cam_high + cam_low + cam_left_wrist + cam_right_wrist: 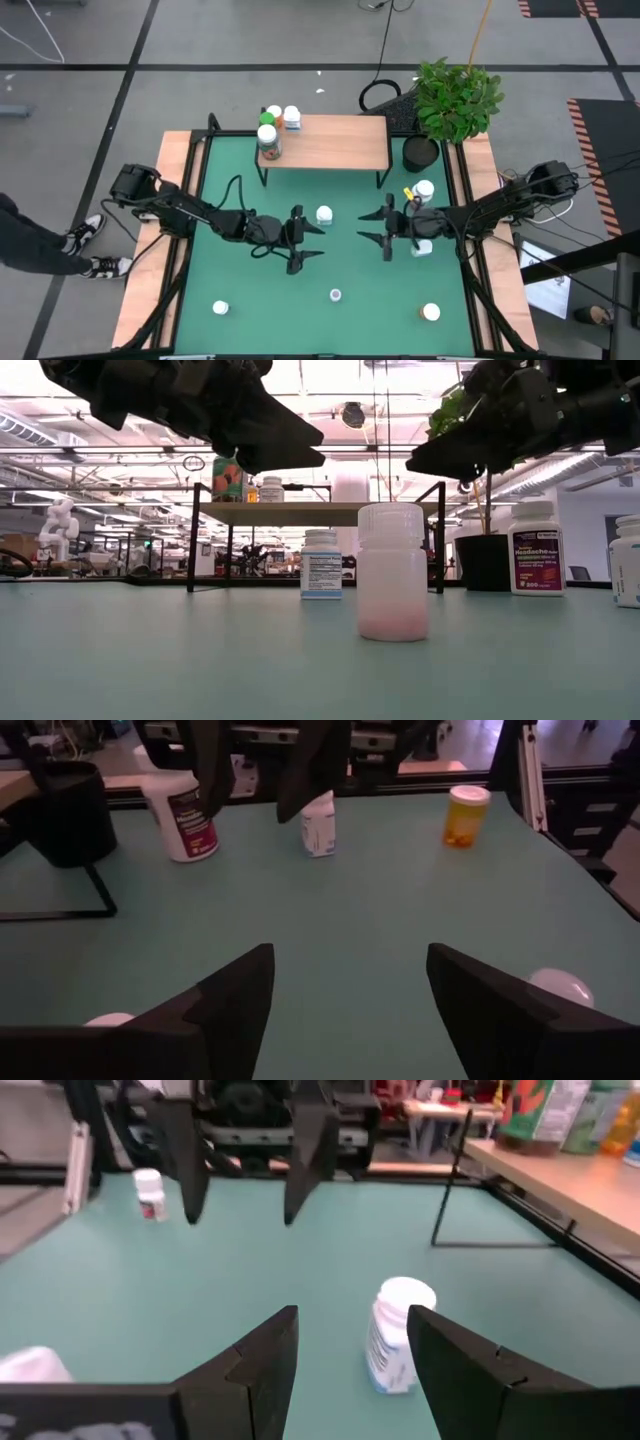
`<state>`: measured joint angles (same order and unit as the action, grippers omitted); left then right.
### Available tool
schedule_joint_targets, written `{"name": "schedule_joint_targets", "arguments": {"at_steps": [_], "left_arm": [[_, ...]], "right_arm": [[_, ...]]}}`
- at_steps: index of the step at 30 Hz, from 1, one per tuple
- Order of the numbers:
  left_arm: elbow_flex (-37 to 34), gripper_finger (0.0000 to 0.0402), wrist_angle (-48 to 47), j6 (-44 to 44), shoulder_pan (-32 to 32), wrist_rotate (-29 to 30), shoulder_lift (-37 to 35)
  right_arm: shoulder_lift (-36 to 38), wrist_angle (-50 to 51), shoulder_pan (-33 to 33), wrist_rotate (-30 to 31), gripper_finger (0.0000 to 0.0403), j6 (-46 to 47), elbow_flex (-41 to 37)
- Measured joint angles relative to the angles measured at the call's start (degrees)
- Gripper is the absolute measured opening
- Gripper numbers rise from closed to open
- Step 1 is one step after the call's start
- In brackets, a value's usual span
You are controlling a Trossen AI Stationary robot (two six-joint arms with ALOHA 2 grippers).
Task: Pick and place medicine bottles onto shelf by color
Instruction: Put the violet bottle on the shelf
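Covering the table, green mat (pixel 350 265), grey tiled floor (pixel 250 40) around

A green mat (pixel 330 270) covers the desk, edged by pale wooden side boards (pixel 145 290). The shelf (pixel 335 142) has a light wood top and black legs. Most bottles are white; two are orange, another (pixel 268 141) seemingly green-capped.

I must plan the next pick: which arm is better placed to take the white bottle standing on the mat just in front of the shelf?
Probably the left: the left gripper is open and nearer the white bottle than the right gripper.
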<state>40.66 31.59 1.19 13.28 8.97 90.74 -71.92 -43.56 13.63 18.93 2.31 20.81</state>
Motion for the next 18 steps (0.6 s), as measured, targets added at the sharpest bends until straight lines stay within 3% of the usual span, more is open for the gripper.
{"name": "schedule_joint_targets", "arguments": {"at_steps": [10, 18], "left_arm": [[0.0, 0.0267, 0.8, 0.0, 0.5, 0.0, 0.0], [0.0, 0.0292, 1.8, 0.5, 0.5, 0.1, 0.0]], "right_arm": [[0.0, -2.1, 0.0, -2.7, 0.0186, 0.2, -2.7], [0.0, -3.4, -0.5, 2.2, 0.0186, 2.7, -2.9]]}}
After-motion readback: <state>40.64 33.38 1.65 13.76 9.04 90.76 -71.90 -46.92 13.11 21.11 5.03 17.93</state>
